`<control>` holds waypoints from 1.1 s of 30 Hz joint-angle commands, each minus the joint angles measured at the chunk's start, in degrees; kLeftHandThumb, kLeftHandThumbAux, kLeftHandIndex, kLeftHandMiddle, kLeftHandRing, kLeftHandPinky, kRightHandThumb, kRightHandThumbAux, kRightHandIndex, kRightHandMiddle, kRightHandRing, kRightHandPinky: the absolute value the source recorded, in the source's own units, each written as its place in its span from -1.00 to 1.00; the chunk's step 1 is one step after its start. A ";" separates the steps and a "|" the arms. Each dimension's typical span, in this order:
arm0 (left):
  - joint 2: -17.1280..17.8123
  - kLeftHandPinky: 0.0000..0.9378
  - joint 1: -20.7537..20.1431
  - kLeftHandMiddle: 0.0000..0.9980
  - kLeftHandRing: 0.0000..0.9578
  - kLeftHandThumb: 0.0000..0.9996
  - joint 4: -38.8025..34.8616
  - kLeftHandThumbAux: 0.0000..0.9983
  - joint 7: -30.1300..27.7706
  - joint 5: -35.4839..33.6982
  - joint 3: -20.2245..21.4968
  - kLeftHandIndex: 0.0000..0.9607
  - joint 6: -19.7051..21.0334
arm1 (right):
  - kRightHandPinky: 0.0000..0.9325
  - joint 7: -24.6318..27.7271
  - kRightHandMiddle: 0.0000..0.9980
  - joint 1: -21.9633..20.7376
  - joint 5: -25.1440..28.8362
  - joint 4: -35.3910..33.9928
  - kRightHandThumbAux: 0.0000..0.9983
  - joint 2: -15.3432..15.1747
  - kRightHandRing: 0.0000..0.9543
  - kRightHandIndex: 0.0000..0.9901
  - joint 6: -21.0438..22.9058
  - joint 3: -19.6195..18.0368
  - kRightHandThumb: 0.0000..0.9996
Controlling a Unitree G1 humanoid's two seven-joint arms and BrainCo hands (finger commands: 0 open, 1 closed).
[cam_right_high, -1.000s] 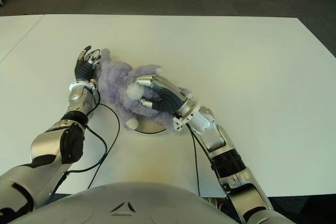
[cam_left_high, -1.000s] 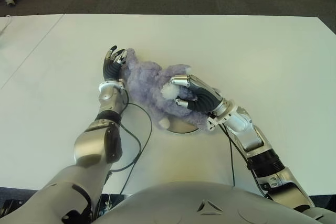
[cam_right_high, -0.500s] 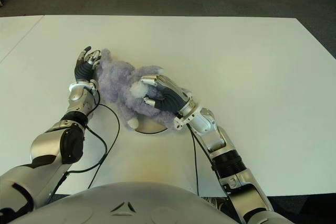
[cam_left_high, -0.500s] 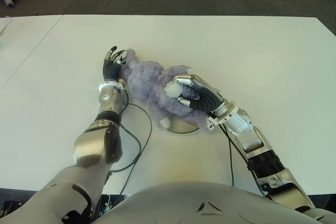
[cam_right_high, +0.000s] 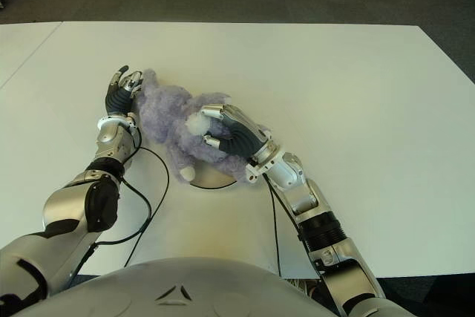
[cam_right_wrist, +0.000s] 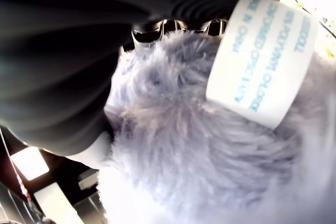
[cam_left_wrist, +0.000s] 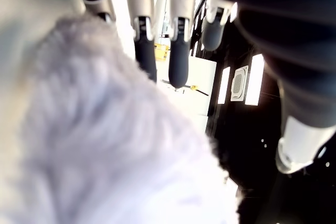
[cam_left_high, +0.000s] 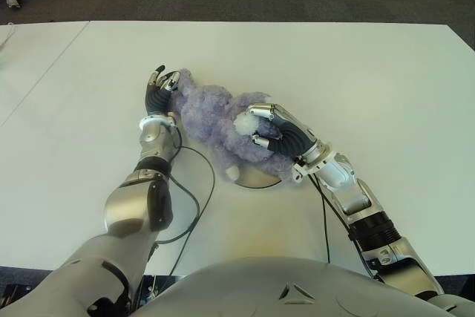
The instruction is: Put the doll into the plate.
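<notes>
One doll [cam_left_high: 215,120] lying diagonal, R hand [cam_left_high: 278,137] gripping

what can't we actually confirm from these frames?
- Plate: only a sliver of rim shows in the eye views; the doll and right hand cover the rest.
- Doll's underside: whether it sits fully inside the plate is hidden by its own fur.
- Left hand: contact with the doll is unclear; its wrist view is blurred fur.
- Sewn-in label: print only partly readable in the right wrist view.

one doll [cam_left_high: 215,120], one plate [cam_left_high: 256,178], two robot hands, one table [cam_left_high: 371,79]
</notes>
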 commanded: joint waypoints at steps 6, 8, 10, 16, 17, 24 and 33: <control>-3.76 -0.34 7.31 -0.39 -0.35 -1.00 6.37 0.31 1.73 0.28 0.00 -0.65 8.92 | 0.71 1.09 0.59 -0.52 -1.83 5.75 0.45 -1.00 0.69 -0.13 0.97 0.91 0.37; -3.81 -0.35 7.27 -0.40 -0.36 -1.00 6.38 0.31 1.88 0.28 0.01 -0.65 9.05 | 0.65 1.42 0.52 -0.75 -1.18 5.88 0.45 -1.11 0.63 -0.13 0.59 0.81 0.36; -3.81 -0.35 7.24 -0.40 -0.36 -1.00 6.40 0.32 2.02 0.33 -0.04 -0.66 9.17 | 0.59 1.58 0.43 -0.80 -0.81 5.86 0.46 -1.14 0.56 -0.15 0.51 0.74 0.35; -3.86 -0.33 7.13 -0.41 -0.36 -1.00 6.42 0.34 2.32 0.39 -0.10 -0.65 9.39 | -0.55 0.38 -0.57 -0.23 -2.14 5.32 0.19 -1.41 -0.58 -0.63 1.08 0.23 -0.75; -3.86 -0.33 7.12 -0.41 -0.36 -1.00 6.42 0.34 2.37 0.40 -0.11 -0.65 9.40 | -0.64 -0.72 -0.63 -0.12 -3.19 5.29 0.18 -1.24 -0.67 -0.67 1.02 0.06 -0.80; -3.96 -0.35 7.15 -0.42 -0.37 -1.00 6.43 0.36 2.37 0.09 0.18 -0.64 9.38 | -1.00 -10.72 -0.98 -0.25 -9.48 6.97 0.13 0.28 -1.00 -1.00 -2.73 -1.34 -0.82; -4.04 -0.36 7.24 -0.42 -0.38 -1.00 6.41 0.33 2.40 0.01 0.34 -0.65 9.07 | -1.00 -16.66 -1.00 -1.57 -12.08 9.52 0.02 0.78 -1.00 -1.00 -5.31 -1.44 -0.76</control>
